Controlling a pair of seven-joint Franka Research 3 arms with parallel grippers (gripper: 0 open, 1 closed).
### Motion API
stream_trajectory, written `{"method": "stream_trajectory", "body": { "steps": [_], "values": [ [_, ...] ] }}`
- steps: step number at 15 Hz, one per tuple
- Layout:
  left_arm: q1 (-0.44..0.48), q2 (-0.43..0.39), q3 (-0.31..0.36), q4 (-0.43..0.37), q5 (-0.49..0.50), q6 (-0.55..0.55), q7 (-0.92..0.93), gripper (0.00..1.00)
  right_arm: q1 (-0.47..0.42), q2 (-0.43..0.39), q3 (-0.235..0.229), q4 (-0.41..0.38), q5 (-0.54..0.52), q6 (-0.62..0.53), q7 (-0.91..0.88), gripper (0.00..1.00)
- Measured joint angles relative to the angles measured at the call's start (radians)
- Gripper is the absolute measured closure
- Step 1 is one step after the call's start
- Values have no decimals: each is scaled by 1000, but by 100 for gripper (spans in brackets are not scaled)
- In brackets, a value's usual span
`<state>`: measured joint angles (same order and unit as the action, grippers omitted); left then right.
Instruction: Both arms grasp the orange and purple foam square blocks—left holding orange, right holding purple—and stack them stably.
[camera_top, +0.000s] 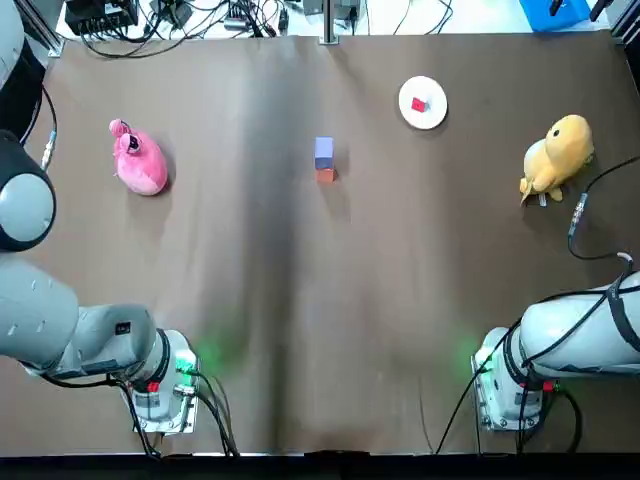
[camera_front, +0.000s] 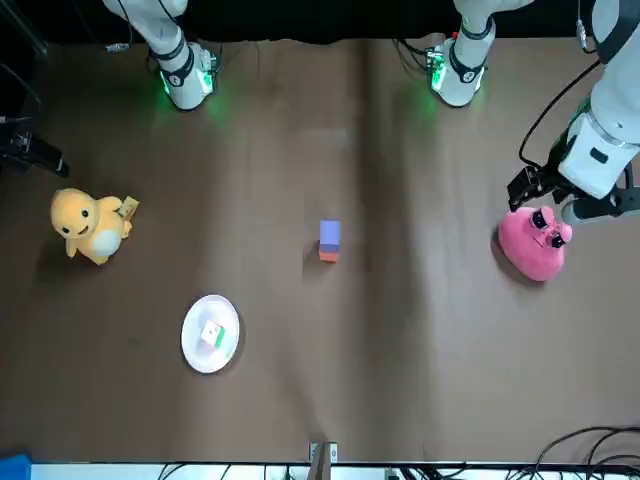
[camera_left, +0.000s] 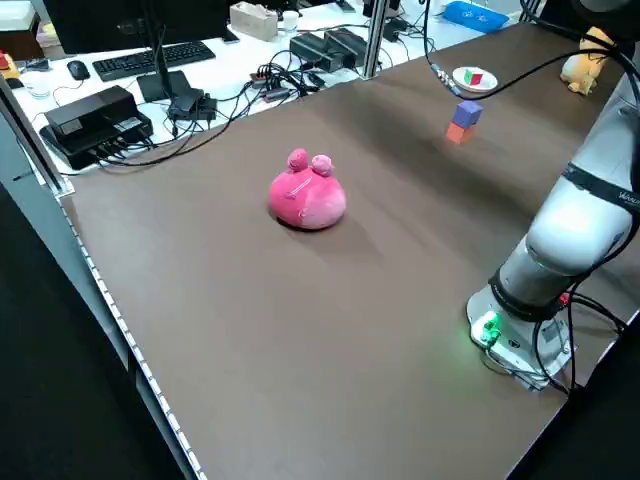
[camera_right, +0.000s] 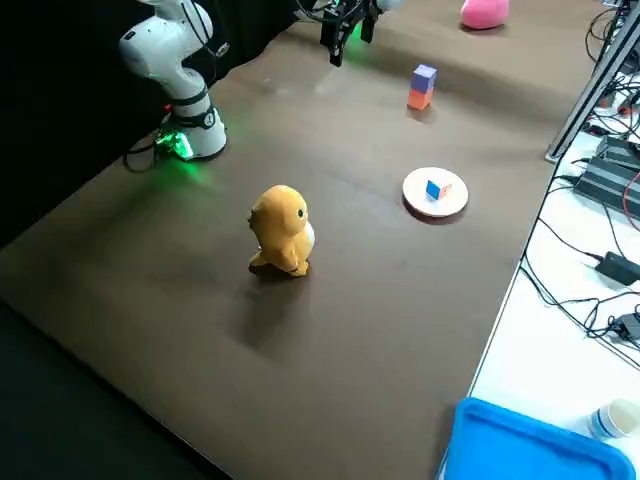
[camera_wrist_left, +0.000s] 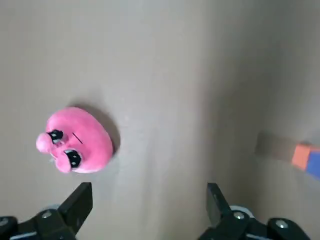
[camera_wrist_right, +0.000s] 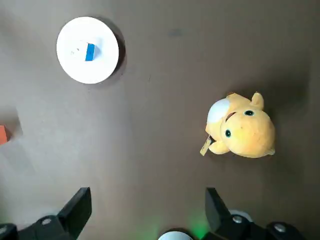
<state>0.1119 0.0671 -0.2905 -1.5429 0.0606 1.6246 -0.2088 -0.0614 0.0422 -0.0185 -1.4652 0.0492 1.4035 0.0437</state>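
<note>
Wide-spread and empty, the left gripper (camera_wrist_left: 148, 205) hangs near the pink plush (camera_wrist_left: 75, 146), which lies at the top view's upper left. Equally agape and empty, the right gripper (camera_wrist_right: 147, 207) faces the yellow plush (camera_wrist_right: 242, 131), at upper right there. Just above that view's centre, the purple block (camera_right: 424, 77) rests atop the orange block (camera_right: 418, 99).

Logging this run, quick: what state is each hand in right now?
Left hand: open, holding nothing.
Right hand: open, holding nothing.
</note>
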Motion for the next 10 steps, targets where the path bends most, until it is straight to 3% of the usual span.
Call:
{"method": "stream_trajectory", "body": {
  "steps": [10],
  "values": [
    [25,6,10,-11,0,-19,66,0,0,0,0,0,0,0,0,0]
  ]
}}
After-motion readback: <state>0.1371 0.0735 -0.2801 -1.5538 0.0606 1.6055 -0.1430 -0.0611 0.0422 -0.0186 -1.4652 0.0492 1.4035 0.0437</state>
